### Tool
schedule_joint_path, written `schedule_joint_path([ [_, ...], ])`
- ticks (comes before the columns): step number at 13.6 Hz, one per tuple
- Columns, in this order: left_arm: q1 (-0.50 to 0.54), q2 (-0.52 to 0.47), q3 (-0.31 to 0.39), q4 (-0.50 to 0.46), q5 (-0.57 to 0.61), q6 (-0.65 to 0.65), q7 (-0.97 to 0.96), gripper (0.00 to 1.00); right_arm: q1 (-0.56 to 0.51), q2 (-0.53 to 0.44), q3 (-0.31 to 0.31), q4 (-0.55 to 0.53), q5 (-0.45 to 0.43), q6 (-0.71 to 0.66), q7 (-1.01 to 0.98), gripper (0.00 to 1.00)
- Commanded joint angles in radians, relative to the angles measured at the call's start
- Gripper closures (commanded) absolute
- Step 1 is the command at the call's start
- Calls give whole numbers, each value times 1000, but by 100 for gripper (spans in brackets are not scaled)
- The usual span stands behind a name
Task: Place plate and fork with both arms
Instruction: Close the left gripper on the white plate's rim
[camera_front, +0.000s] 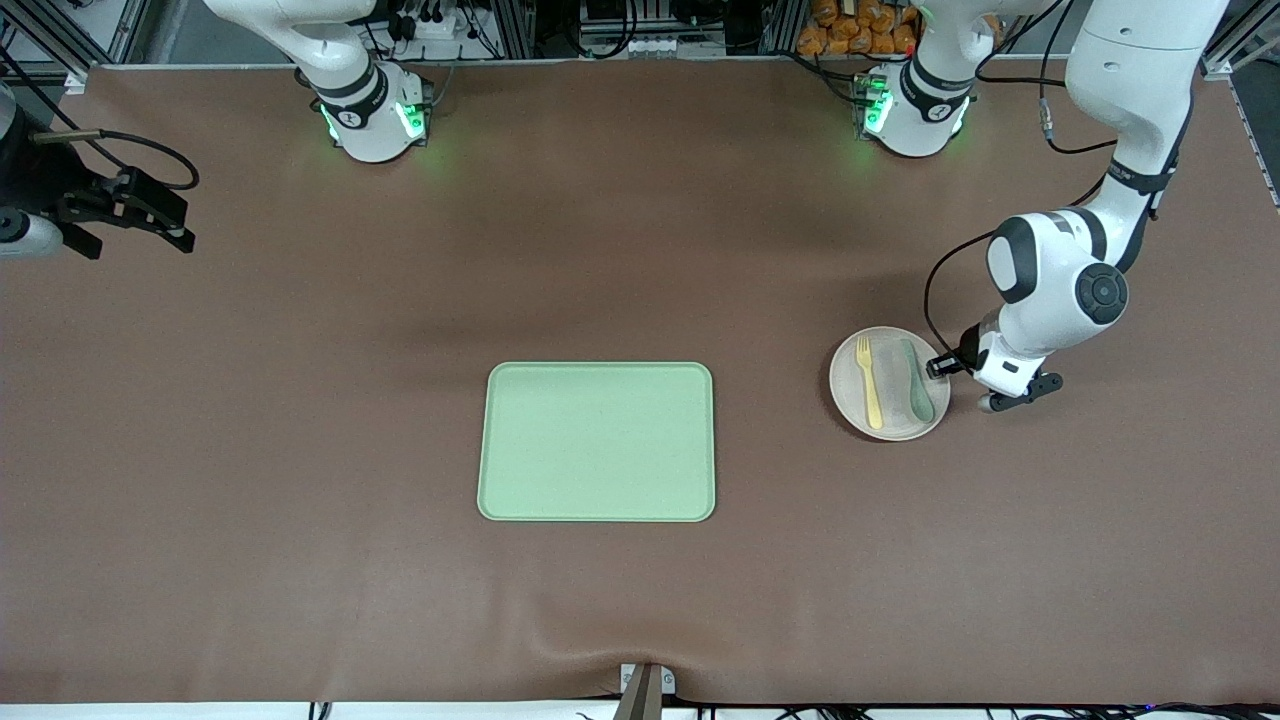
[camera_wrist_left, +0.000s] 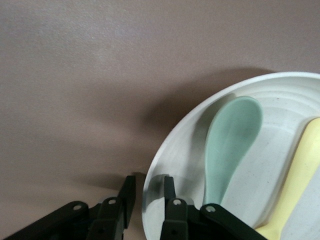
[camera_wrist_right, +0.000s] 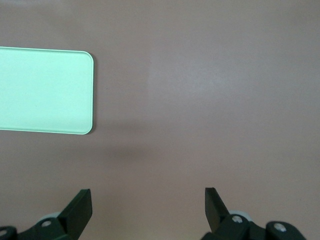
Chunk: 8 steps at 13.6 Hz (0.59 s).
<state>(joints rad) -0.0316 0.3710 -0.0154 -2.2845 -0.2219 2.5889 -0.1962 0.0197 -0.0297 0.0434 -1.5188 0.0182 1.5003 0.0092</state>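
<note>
No legible text (or labels) anywhere

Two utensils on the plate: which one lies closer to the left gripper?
The grey-green spoon. It lies on the plate beside the left gripper, which straddles the rim there; the pale yellow fork lies past it, toward the tray.

Fork (camera_front: 870, 383) beside spoon (camera_front: 916, 381) on plate (camera_front: 850, 393) — toward left arm's end from tray (camera_front: 597, 442)

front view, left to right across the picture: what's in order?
right gripper → tray → fork → spoon, both on the plate → left gripper at the plate's rim
</note>
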Motion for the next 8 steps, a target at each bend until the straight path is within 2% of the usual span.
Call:
schedule_joint_path([
  [1, -4, 17, -9, 14, -19, 14, -3, 95, -6, -29, 3, -29, 12, 4, -12, 0],
  [2, -4, 19, -17, 20, -19, 13, 4, 100, -7, -29, 3, -29, 12, 4, -12, 0],
  [6, -5, 8, -26, 46, -19, 7, 8, 100, -6, -29, 3, -29, 12, 4, -12, 0],
  [8, -1, 3, -55, 68, -19, 2, 8, 100, -6, -29, 3, -29, 12, 4, -12, 0],
])
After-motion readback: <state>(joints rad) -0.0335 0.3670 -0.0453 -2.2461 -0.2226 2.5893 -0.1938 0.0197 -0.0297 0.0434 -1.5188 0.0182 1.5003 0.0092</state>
